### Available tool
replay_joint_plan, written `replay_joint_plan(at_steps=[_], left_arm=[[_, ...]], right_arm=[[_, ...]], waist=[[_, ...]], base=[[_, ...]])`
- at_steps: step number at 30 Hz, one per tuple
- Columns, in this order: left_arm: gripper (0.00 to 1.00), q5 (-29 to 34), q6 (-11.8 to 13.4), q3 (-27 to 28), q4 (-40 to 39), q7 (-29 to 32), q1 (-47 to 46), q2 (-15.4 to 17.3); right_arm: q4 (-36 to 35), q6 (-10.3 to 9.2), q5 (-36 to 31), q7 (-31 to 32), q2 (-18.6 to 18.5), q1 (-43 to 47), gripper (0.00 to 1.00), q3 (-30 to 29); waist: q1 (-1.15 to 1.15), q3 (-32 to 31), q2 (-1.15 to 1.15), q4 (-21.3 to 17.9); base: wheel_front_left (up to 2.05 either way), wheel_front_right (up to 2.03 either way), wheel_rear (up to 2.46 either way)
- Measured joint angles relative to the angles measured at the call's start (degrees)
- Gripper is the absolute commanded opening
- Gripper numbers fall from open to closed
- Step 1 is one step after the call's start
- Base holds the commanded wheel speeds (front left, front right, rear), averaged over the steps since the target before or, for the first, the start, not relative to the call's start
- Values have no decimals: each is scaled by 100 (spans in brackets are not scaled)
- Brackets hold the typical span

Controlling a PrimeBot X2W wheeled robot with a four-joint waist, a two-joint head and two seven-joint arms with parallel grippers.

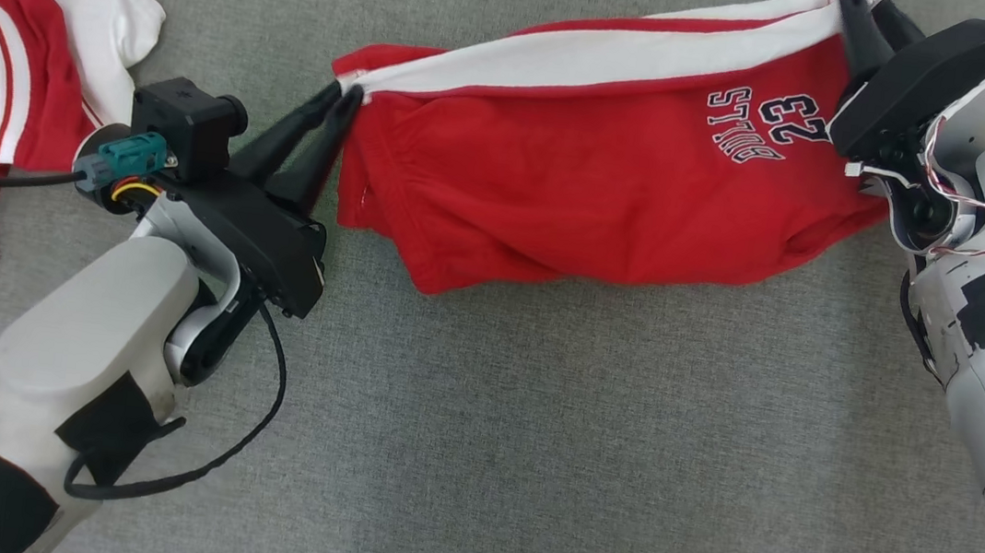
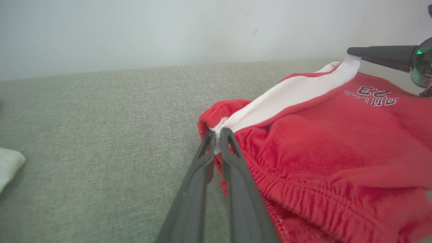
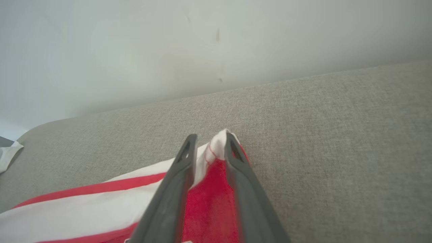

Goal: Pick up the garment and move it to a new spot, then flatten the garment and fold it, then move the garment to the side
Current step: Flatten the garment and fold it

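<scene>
Where right jaws meet garment, its corner cut off

Soft, even light, fairly bright; red-and-white fleece shorts cast faint shadows on the grey woven tabletop; wrist views blur close up.

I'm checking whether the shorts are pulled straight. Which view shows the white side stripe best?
The head view: the white stripe runs whole between the left gripper and right gripper. The left wrist view shows it foreshortened, leading away; the right wrist view shows one end at that gripper.
</scene>
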Motion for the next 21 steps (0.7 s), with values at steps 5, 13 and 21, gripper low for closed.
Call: replay_joint_plan(at_steps=[5,13,21], left_arm=[[100,67,0,219,-84,-2,39,29],[100,722,1,1088,-408,-4,784,110],[100,1636,357,2219,-1273,-11,1968,3]], right_arm=[[-90,1,158,-129,-66,57,100,197],[-452,1,287,-515,-505,667,100,848],[-657,1,719,-822,-871,1476,100,1201]], waist=[[0,-137,0,-15],[-1,-531,0,-54],[-2,-960,-1,-77]], base=[[0,0,0],[0,0,0],[0,0,0]])
